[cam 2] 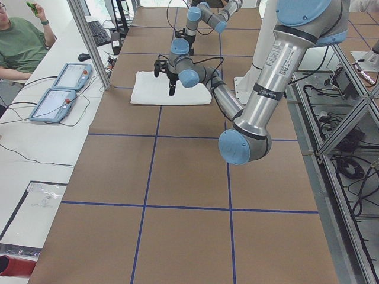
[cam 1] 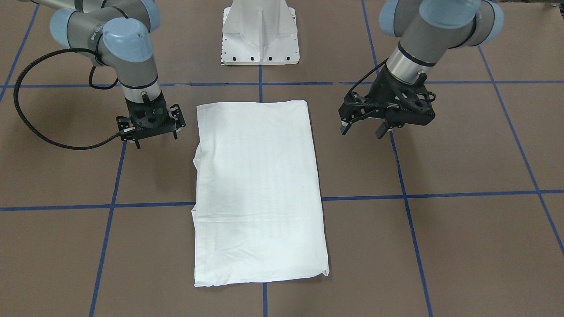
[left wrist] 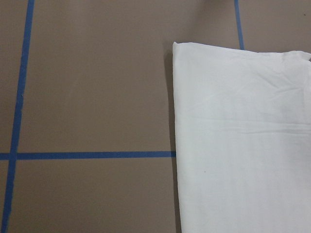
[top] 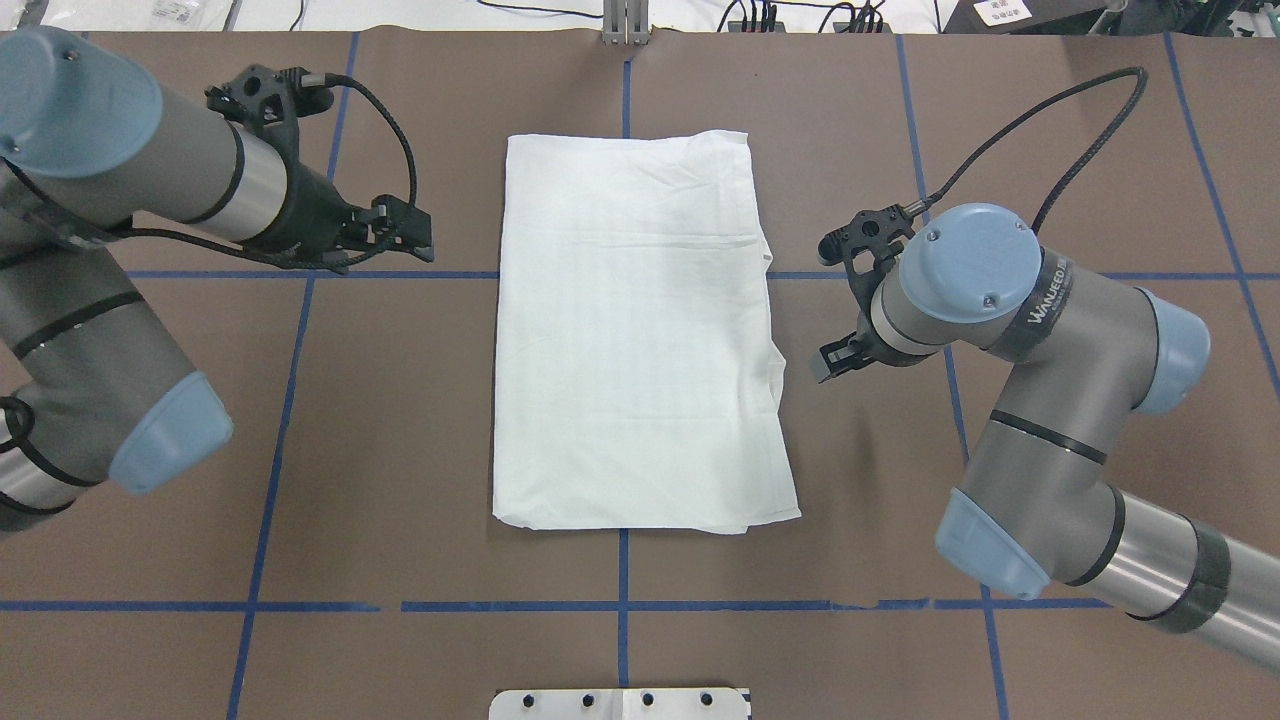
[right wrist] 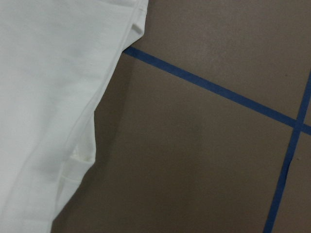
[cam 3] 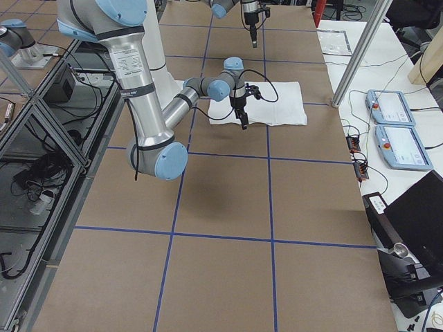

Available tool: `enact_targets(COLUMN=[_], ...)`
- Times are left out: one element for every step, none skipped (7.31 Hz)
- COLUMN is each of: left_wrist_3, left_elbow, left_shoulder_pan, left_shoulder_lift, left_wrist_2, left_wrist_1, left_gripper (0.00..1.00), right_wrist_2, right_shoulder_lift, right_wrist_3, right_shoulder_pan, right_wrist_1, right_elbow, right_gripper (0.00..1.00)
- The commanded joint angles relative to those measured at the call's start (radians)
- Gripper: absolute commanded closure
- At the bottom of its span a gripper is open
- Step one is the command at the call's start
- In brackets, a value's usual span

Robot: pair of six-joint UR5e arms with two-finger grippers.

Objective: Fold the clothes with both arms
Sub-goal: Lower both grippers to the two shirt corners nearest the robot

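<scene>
The white shirt (cam 1: 260, 189) (top: 640, 340) lies flat in the middle of the table, folded into a tall rectangle with its plain side up. My left gripper (cam 1: 362, 130) (top: 415, 240) hovers open and empty beside one long edge, a little apart from the cloth. My right gripper (cam 1: 156, 138) (top: 830, 365) hovers open and empty beside the other long edge. The left wrist view shows a far corner of the shirt (left wrist: 243, 145). In the right wrist view a cuff (right wrist: 80, 155) pokes out from the shirt's edge (right wrist: 43, 97). Neither wrist view shows any fingers.
The brown table top (top: 400, 450) carries a grid of blue tape lines (top: 300, 400). The white pedestal base (cam 1: 261, 33) stands at the robot's side of the table. A seated person (cam 2: 21, 41) and two tablets (cam 2: 59, 89) are at a side desk beyond the table.
</scene>
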Motion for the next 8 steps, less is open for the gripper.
enact_targets(left_wrist_3=[-0.26, -0.337, -0.41, -0.44, -0.446, -0.445, -0.445, -0.446], left_elbow=[-0.006, 0.009, 0.029, 0.067, 0.099, 0.127, 0.129, 0.121], left_shoulder_pan=[0.205, 0.314, 0.4, 0.42, 0.437, 0.437, 0.437, 0.437], left_shoulder_lift=[0.004, 0.005, -0.001, -0.007, -0.01, -0.021, -0.022, -0.028], left_wrist_2=[0.132, 0.189, 0.243, 0.262, 0.267, 0.276, 0.276, 0.274], left_wrist_1=[-0.018, -0.019, -0.019, -0.021, -0.019, -0.019, -0.021, -0.019], left_gripper=[0.0, 0.0, 0.01, 0.02, 0.05, 0.09, 0.15, 0.2], right_wrist_2=[0.08, 0.096, 0.098, 0.098, 0.098, 0.098, 0.101, 0.104], right_shoulder_lift=[-0.013, -0.016, -0.016, -0.014, -0.013, -0.011, -0.008, -0.004], right_wrist_3=[0.097, 0.137, 0.166, 0.192, 0.194, 0.198, 0.199, 0.199], right_shoulder_pan=[-0.001, 0.001, 0.001, -0.005, -0.008, -0.011, -0.011, -0.01], right_wrist_1=[0.006, 0.009, 0.011, 0.011, 0.011, 0.013, 0.011, 0.011], right_elbow=[0.062, 0.076, 0.081, 0.084, 0.087, 0.087, 0.087, 0.088], right_gripper=[0.0, 0.0, 0.0, 0.0, 0.0, 0.0, 0.0, 0.0])
